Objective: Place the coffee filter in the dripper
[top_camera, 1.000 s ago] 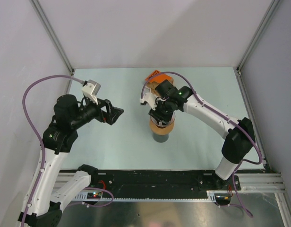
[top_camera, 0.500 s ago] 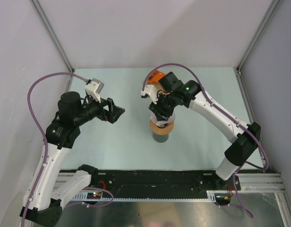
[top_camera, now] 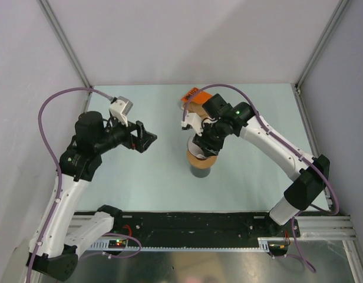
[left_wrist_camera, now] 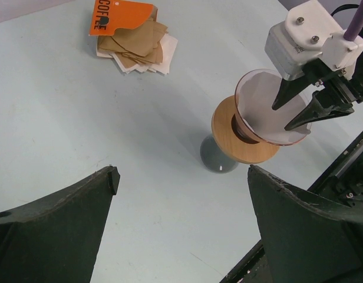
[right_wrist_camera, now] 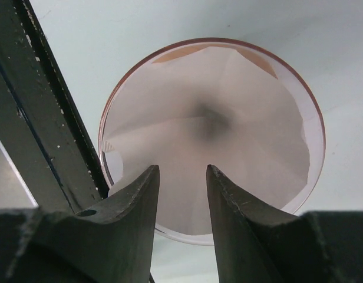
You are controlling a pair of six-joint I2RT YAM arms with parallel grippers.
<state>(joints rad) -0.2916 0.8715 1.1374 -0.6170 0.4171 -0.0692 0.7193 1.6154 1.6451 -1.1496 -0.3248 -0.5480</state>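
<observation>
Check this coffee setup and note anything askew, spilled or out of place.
The filter sits creased in the dripper, its edge short of the rim on one side. The brown papers lie fanned untidily under the orange pack. Nothing is spilled.

dripper (left_wrist_camera: 258,127) mouth — right jaws above | table (left_wrist_camera: 81,118) left free (papers (left_wrist_camera: 137,44) behind)
</observation>
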